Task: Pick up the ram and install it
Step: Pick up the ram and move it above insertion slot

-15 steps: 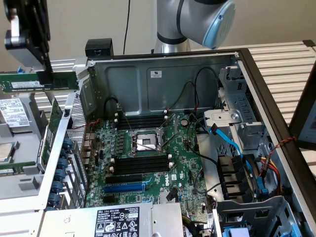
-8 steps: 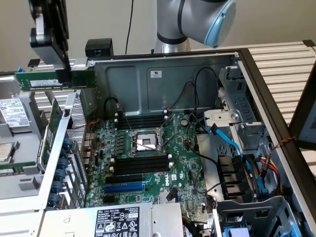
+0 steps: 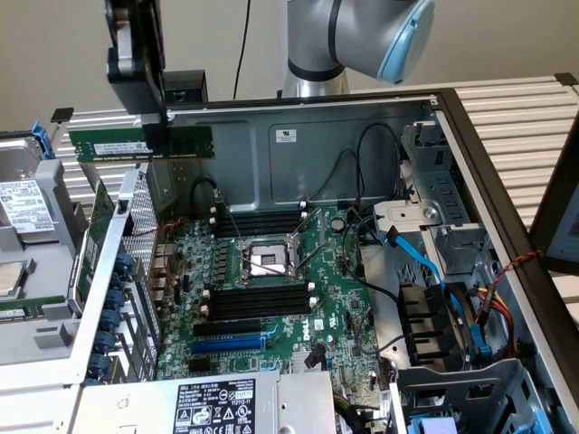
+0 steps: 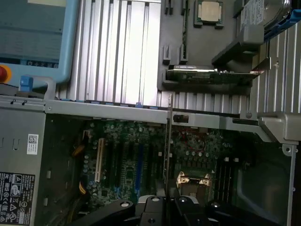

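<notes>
one thin, flat green ram (image 3: 185, 142) seemingly pinched by the claw (image 3: 156, 137).

The scene held one robot arm (image 3: 362, 36), one gripper (image 3: 156, 127) and two rams (image 3: 113, 145). The one open computer case (image 3: 253, 149) contained one green motherboard (image 3: 335, 307), one processor socket (image 3: 269, 260), one bank of black memory slots (image 3: 258, 221) and a second such bank (image 3: 258, 303), one long blue slot (image 3: 226, 344), one white sticker (image 3: 287, 135) and one power-supply box (image 3: 213, 407) bearing one large black label. In the wrist view, one loose processor chip (image 4: 209, 12), one red button (image 4: 3, 73) and one long white slot (image 4: 99, 160) were counted; the black slots within each bank could not be numbered with certainty.
</notes>
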{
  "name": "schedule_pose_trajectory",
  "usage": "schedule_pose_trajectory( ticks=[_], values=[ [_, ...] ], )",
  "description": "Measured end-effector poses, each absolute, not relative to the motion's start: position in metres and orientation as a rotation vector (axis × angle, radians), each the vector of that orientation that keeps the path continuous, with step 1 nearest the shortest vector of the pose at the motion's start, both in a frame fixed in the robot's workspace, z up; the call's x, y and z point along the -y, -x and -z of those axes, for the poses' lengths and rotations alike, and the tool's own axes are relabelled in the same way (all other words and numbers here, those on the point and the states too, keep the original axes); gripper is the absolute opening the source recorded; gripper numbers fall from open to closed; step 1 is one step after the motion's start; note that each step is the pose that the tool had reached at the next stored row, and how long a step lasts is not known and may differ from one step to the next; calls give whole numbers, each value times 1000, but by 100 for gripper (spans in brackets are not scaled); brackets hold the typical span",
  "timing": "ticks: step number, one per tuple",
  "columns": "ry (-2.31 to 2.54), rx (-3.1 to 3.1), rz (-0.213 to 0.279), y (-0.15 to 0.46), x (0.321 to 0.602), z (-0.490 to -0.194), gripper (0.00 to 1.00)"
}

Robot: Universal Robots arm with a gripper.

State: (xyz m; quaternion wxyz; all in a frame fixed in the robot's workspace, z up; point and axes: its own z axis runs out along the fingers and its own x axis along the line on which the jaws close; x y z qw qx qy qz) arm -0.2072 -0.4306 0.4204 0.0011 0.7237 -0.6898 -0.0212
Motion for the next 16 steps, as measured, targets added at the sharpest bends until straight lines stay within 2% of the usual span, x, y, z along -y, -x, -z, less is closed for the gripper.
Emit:
schedule_pose_trajectory(
  ticks=[16],
  values=[
    [-2272, 2165, 67, 137, 412, -405, 13]
  ],
)
